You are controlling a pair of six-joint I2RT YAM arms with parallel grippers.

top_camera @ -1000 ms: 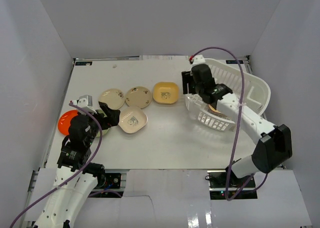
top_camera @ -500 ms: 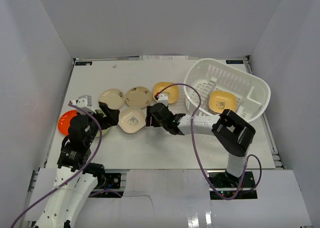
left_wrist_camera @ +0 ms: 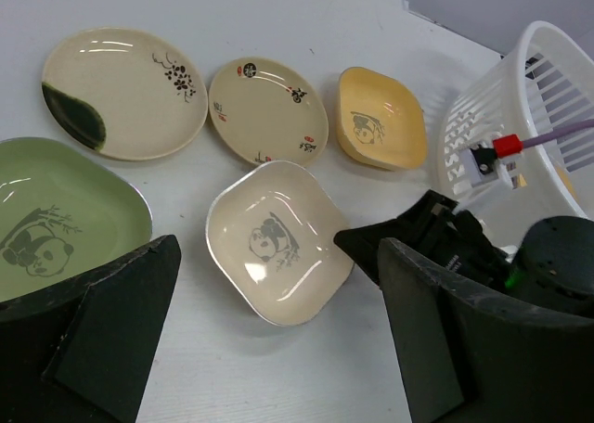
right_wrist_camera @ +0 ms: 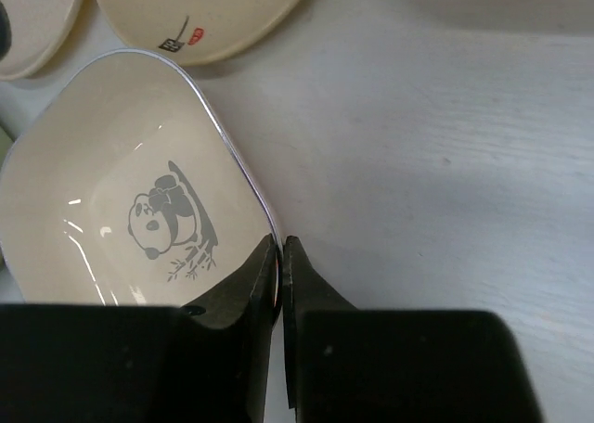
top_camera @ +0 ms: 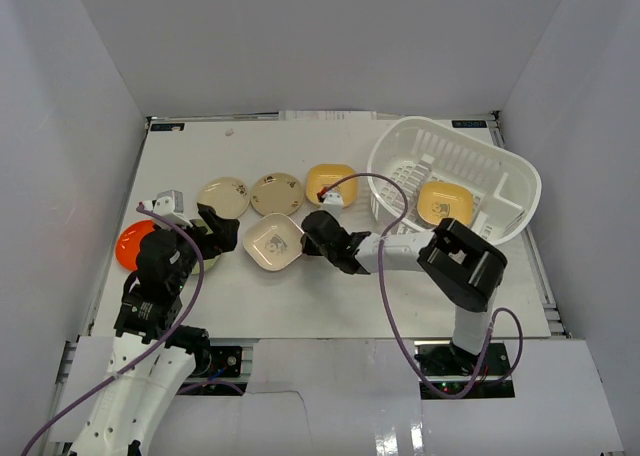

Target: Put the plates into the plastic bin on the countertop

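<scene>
In the top view, the plastic bin (top_camera: 470,144) stands at the 2 o'clock part of the countertop (top_camera: 300,298), and a yellow plate (top_camera: 440,200) lies inside it. At 9 o'clock of the bin there is a row of three: a yellow-orange square plate (top_camera: 331,184), a tan round plate (top_camera: 277,192) and a cream round plate (top_camera: 223,196). A cream square plate (top_camera: 270,244) lies just at 6 o'clock of the tan one. The right gripper (top_camera: 305,238) reaches its 3 o'clock rim. An orange plate (top_camera: 130,244) lies at the 9 o'clock edge, and the left gripper (top_camera: 208,234) hangs just at 3 o'clock of it.

In the left wrist view, the left gripper's two dark fingers stand spread wide and nothing is between them. A green plate (left_wrist_camera: 56,219) with a panda print lies at 9 o'clock, partly behind one finger. The cream square plate is in the middle, and the right gripper's black tip touches its 3 o'clock rim.

In the right wrist view, the two fingertips are pressed together and pinch the thin rim of the cream square plate. Its panda print is at 10 o'clock of the tips. I cannot tell if the plate is lifted
</scene>
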